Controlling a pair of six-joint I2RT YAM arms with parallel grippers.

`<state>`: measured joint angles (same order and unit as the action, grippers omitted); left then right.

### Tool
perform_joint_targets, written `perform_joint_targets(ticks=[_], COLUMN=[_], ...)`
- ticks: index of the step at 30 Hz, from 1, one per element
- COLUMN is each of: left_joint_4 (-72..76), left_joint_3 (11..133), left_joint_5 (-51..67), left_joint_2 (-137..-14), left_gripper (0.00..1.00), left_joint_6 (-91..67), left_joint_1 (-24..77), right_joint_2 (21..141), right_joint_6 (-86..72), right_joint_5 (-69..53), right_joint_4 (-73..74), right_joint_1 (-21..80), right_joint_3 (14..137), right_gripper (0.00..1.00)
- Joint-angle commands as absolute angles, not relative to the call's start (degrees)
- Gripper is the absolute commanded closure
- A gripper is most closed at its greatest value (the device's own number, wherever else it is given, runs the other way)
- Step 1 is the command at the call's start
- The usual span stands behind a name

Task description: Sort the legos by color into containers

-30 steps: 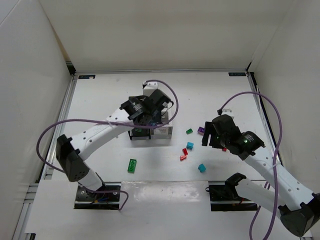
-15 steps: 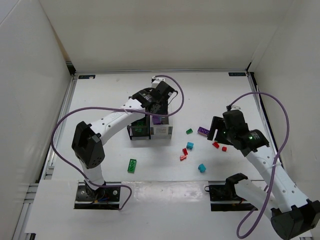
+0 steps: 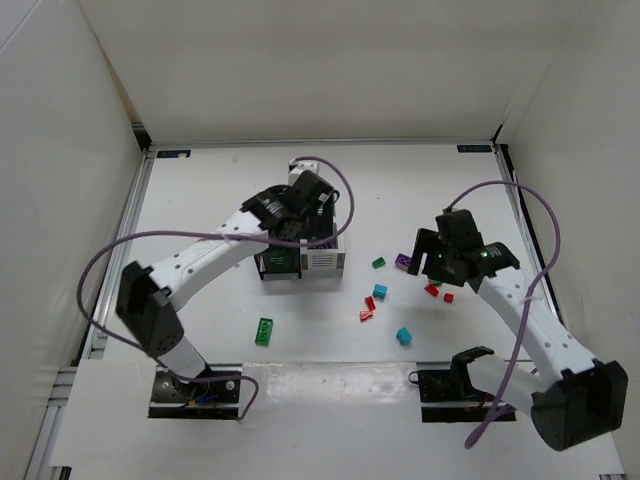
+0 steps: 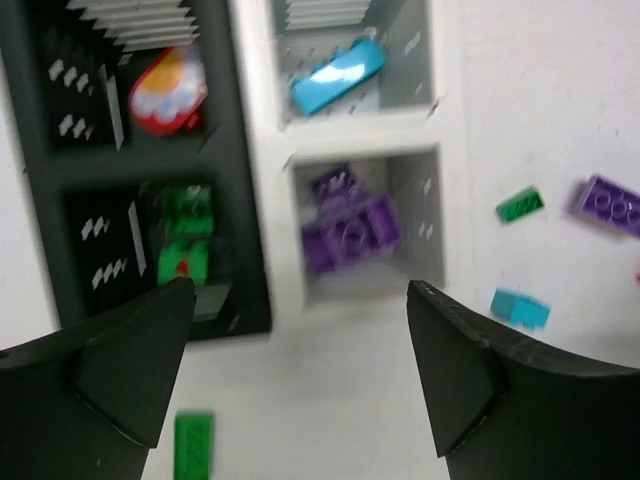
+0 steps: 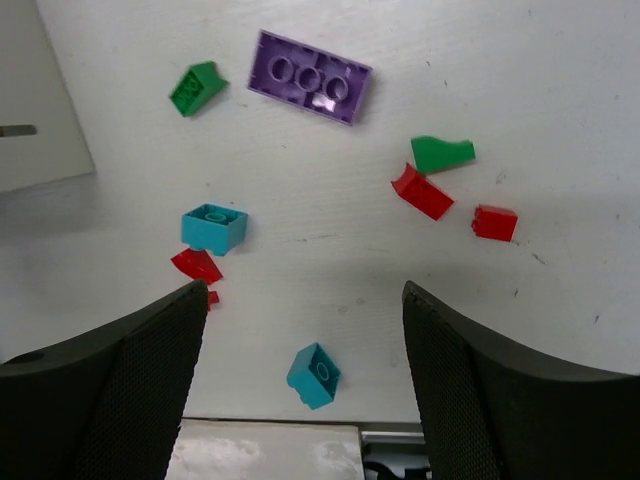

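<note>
You can't see the fingers of the left pincer [image 4: 300, 298] from above, because its own wrist covers them. The arm also hides most of the containers [image 3: 318, 263] under it. In that pincer's own view everything is smeared. The red lego [image 4: 167, 90] in the black bin [image 4: 60, 150] ahead of the pincer is a blur with white and orange patches, so you can't tell its shape. The green lego [image 4: 193, 445] just beside one finger runs off the bottom edge. A purple lego [image 4: 610, 205] out to the side is cut off too.

By the right pincer [image 5: 304, 292], one finger [image 5: 120, 390] covers part of a small red piece [image 5: 212, 297]. Both fingers run off the bottom edge.
</note>
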<state>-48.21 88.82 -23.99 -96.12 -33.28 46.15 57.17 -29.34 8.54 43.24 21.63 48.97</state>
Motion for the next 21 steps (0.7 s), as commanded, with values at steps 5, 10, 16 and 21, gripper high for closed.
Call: perform_joint_targets(ticks=[5,10,16,21], left_joint_4=[-53.2,-59.8,-64.4,-62.7], left_joint_3=[71.8,64.1,60.1,58.2], left_joint_5=[-27.2,-27.8,-27.8,-26.0], left_joint_2=[-73.0,-64.0,-60.0,-58.7], left_gripper=[0.0,0.0,0.0,0.0], left_joint_6=[-42.3,-48.9,-54.6,-55.4], left_joint_1=[49.5,52.4,52.9,53.3], right_joint_2=[68.6,75.8,87.1,88.6], right_joint_6=[-39.1,-47.9,-51.5,-64.7], right_joint_5=[5.7,7.6,14.7,8.4], right_joint_4=[42.9,39.8,44.4,36.7], right_joint_1=[16.0,18.4,21.5,19.7], right_joint_3=[54.3,55.9,63.3,58.0], right_gripper=[0.16,0.14,0.1,0.1])
